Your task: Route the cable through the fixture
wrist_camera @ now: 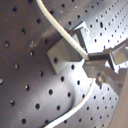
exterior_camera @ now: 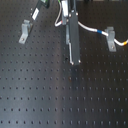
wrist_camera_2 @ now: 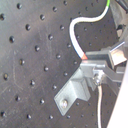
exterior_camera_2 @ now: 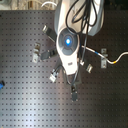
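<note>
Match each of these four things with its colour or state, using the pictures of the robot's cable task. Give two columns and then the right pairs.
Column 1:
1. cable
2. breadboard
3. right bracket
4. left bracket

Column 2:
A. black, dotted with holes
B. white and curved
C. grey, no cable at it, at the first exterior view's left
D. grey, cable passing at it, at the first exterior view's right

Pairs: 1-B, 2-A, 3-D, 4-C

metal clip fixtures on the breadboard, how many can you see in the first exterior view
2. One grey metal clip fixture stands at the first exterior view's upper left, free of cable. The other grey clip fixture stands at the first exterior view's upper right, with the white cable reaching it. The arm may hide more.
</note>
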